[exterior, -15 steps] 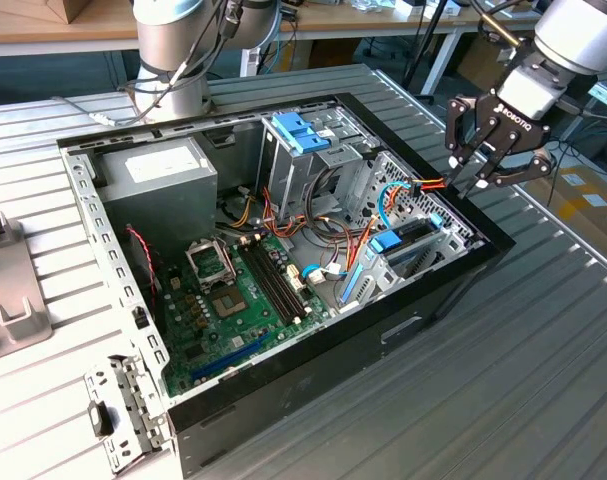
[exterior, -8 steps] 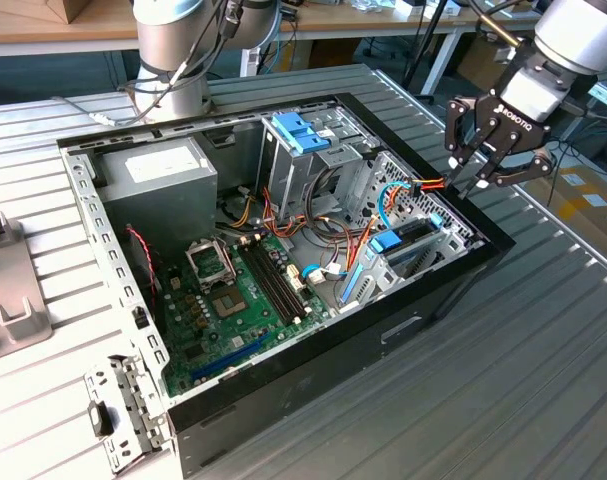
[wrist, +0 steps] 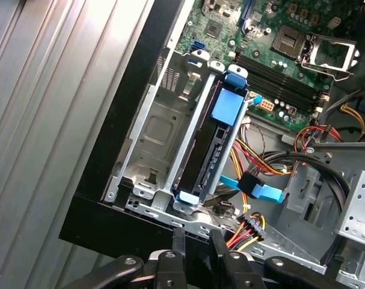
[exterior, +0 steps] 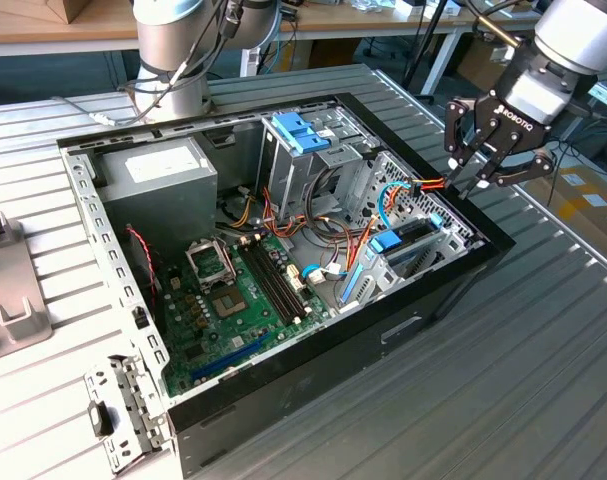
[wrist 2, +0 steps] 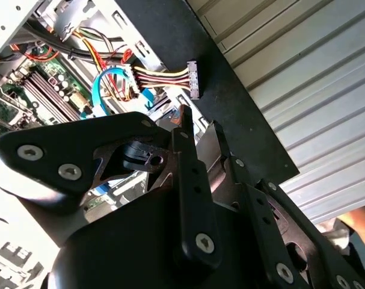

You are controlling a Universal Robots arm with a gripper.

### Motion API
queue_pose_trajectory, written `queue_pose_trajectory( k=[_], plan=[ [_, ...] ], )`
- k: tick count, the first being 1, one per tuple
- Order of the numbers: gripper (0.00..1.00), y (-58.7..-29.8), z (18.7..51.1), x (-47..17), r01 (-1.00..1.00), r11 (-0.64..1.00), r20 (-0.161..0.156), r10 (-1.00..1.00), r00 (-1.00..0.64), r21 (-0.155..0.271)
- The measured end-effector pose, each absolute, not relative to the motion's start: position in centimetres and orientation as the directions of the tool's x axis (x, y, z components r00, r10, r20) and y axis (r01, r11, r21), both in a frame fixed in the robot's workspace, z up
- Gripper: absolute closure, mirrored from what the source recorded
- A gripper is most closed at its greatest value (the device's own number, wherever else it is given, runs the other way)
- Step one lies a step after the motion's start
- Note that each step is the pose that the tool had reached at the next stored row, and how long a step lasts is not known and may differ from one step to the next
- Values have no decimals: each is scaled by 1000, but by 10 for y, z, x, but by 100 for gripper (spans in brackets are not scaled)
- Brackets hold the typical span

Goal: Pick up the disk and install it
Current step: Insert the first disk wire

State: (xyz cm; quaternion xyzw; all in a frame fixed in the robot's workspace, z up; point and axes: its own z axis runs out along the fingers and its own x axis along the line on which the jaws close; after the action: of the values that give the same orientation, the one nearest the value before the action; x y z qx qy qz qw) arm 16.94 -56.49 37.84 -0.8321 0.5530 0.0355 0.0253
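Disk (wrist: 207, 144) sat edge-up in the bay at the case (exterior: 313, 350) corner, apparently installed, so the gripper (exterior: 475, 172) hovered above, nearly closed and empty.

An open black computer case (exterior: 423, 330) lies on a ribbed grey worktop (exterior: 543, 380), its green motherboard (exterior: 233, 300) exposed. A grey power supply box (exterior: 163, 175) sits in one corner, near a metal cage with light-blue handles (exterior: 298, 130). Red, yellow and orange cables (wrist 2: 164, 75) run between them.
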Motion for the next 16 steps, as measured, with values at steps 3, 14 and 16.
queue_pose_trajectory(
  k=[3,14,16],
  plan=[
    [70,-565,378,169,-915,-403,-87,-912,401,-3],
    [70,-565,378,170,-870,-492,-87,-867,491,-3],
    [70,-564,378,173,-859,-511,-87,-856,509,-3]
  ],
)
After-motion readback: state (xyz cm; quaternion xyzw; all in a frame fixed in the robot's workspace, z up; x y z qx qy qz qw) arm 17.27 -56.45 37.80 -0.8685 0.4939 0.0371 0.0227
